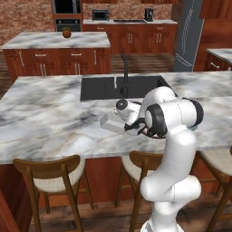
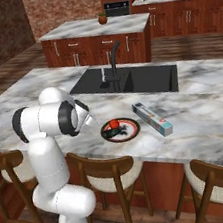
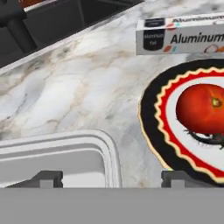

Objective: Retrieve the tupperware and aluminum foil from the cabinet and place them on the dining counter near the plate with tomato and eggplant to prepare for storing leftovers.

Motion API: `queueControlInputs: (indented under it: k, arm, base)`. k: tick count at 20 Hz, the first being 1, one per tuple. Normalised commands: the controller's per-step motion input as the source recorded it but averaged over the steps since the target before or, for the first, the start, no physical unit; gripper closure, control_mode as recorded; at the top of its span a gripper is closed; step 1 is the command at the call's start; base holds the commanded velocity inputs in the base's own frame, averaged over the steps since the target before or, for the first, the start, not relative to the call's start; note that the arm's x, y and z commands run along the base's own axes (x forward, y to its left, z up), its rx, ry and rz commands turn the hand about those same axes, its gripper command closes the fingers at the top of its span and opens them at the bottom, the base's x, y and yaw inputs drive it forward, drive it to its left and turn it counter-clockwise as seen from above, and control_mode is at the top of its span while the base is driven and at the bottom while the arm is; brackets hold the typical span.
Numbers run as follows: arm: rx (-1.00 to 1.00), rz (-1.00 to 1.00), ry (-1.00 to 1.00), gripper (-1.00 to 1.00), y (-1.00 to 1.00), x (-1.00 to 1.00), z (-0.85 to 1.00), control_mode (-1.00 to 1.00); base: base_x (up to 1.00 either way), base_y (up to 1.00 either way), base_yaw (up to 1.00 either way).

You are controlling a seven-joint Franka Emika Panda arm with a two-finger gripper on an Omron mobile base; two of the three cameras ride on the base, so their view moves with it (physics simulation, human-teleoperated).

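while the tupperware (image 3: 57,157) rests on the dining counter (image 3: 78,87) by the plate (image 3: 151,127), the gripper (image 3: 111,177) hovers low, jaws spread, empty.

On the surface (image 2: 40,91) sit 1 plate (image 2: 120,130), 1 tomato (image 3: 201,108), 1 foil box (image 2: 152,119) and 1 tupperware (image 1: 110,122). There is 1 black sink (image 2: 129,79) with 1 faucet (image 2: 112,63). In the left base view 3 stools (image 1: 47,174) stand in front
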Motion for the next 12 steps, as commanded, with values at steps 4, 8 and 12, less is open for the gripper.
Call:
queueControlInputs:
  k: [4, 8, 12]
  arm:
    - [0.00, 0.00, 0.00, -1.00, -0.40, -0.11, 1.00, -1.00]
    - [0.00, 0.03, 0.01, -1.00, -0.19, -0.91, 0.89, -1.00]
    - [-0.06, 0.11, 0.00, -1.00, 0.00, -1.00, 1.00, -1.00]
  base:
    - [0.00, 0.00, 0.00]
    - [0.00, 0.00, 0.00]
    - [0.00, 0.00, 0.00]
